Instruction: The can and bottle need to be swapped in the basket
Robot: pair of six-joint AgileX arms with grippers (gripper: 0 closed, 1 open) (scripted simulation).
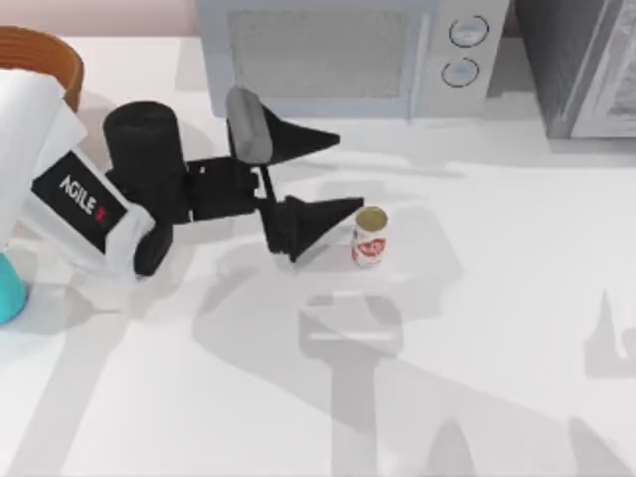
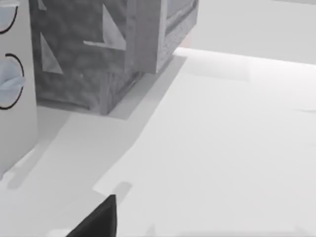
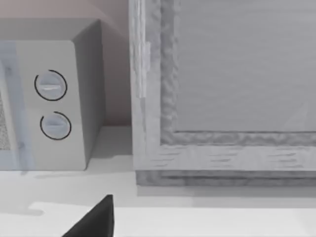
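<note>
We find our left gripper (image 1: 338, 174) out over the middle of the bench (image 1: 477, 328), the arm reaching in from the top view's left side. Its jaws stand spread wide, two dark pointed fingers (image 1: 303, 139) well apart, and nothing lies between them. The lower finger's tip sits just beside the can (image 1: 370, 237); we cannot tell whether it touches.

The can stands upright on the bench near the centre, white and red label on its side, dull gold top facing up. It is outside the basket (image 1: 45, 55), which sits at the far left corner with only part of its orange-brown rim visible behind the arm. The bottle (image 1: 8, 288) shows as a teal rounded body at the left edge, on the bench and also outside the basket, well apart from the can.

A microwave (image 1: 348, 55) with two round dials stands along the back edge, and a grey cabinet (image 1: 581, 65) sits at the back right.

In the right wrist view one dark finger (image 3: 96, 219) of our right gripper faces the microwave and cabinet; the state of its jaws we cannot tell.
</note>
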